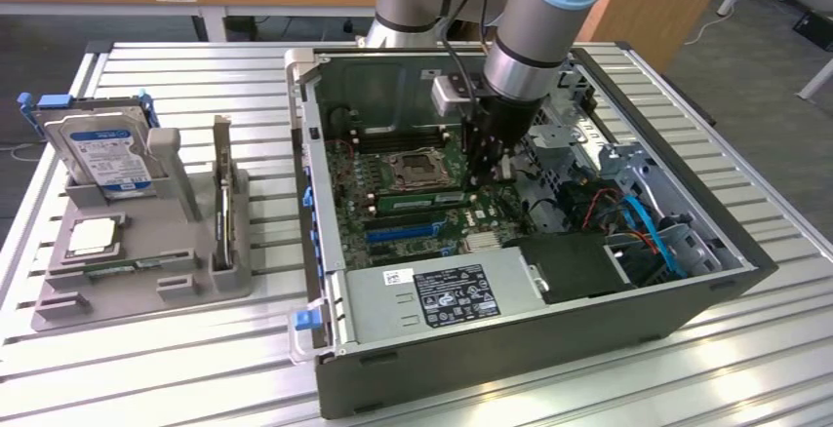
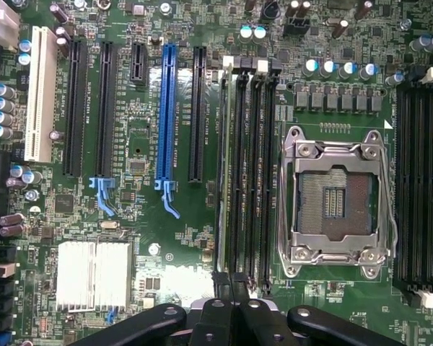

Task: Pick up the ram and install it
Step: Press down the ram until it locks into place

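The ram (image 1: 419,196) is a thin green stick standing on edge in a memory slot beside the empty processor socket (image 1: 414,166), inside the open computer case (image 1: 521,349). In the wrist view the ram (image 2: 222,173) shows edge-on in the outermost of the black slots. My gripper (image 1: 494,175) reaches down into the case, just above the motherboard near one end of these slots. Its black fingers (image 2: 218,288) are pressed together, so the gripper (image 2: 231,282) is shut with nothing visible between them. Whether the tips touch the ram I cannot tell.
A grey holder (image 1: 137,271) at the exterior view's left carries a hard drive (image 1: 98,149), an upright expansion card (image 1: 224,193) and a square silver chip (image 1: 94,237). Inside the case are the power supply (image 1: 443,295), blue cables (image 1: 651,232), a blue card slot (image 2: 166,122) and a heatsink (image 2: 94,274).
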Tool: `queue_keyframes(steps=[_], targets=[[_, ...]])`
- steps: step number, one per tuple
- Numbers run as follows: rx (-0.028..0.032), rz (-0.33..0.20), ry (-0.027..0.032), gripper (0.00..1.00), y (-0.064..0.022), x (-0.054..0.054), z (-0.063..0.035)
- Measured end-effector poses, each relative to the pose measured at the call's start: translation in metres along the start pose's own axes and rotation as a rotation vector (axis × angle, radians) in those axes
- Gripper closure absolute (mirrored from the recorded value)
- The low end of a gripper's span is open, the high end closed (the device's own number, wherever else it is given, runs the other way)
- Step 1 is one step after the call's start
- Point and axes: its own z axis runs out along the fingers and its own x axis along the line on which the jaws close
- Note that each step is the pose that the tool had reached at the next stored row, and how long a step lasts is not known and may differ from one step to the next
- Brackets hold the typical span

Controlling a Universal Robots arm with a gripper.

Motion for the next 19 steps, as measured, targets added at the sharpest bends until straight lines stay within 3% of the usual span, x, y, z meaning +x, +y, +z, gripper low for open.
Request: queue_keyframes(steps=[14, 19], targets=[[0.0, 0.0, -0.0001, 0.89, -0.0001, 0.0, 0.0012], [0.0, 0.0, -0.0001, 0.89, 0.0002, -0.0002, -0.0042]])
